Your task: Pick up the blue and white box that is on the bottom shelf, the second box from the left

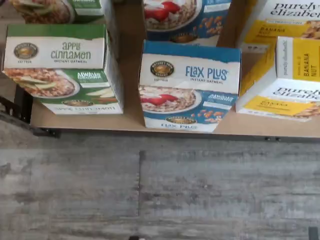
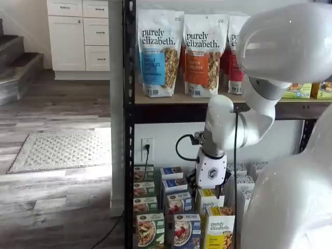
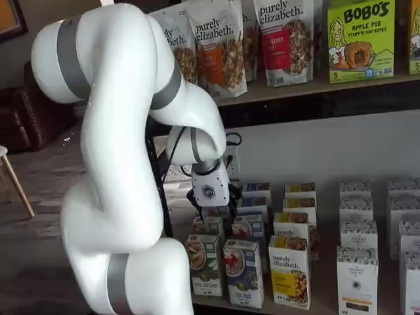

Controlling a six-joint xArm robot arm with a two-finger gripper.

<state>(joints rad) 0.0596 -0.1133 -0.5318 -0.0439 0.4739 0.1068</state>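
Observation:
The blue and white box (image 1: 190, 85) reads "Flax Plus" and shows a cereal bowl with red berries. It stands upright at the front edge of the bottom shelf (image 1: 131, 116), with more of the same box in a row behind it. It shows in both shelf views (image 2: 185, 231) (image 3: 244, 272). My gripper (image 2: 207, 190) (image 3: 211, 213) hangs above the rows of cartons, higher than the front blue box and a little behind it. It holds nothing. Its black fingers show only partly, but they are open, with a gap between them.
A green "Apple Cinnamon" carton (image 1: 62, 67) stands beside the blue box on one side and yellow "purely elizabeth" cartons (image 1: 285, 80) on the other. White cartons (image 3: 357, 275) fill the shelf further right. Granola bags (image 2: 158, 52) stand on the upper tier. A black post (image 2: 128, 124) edges the rack.

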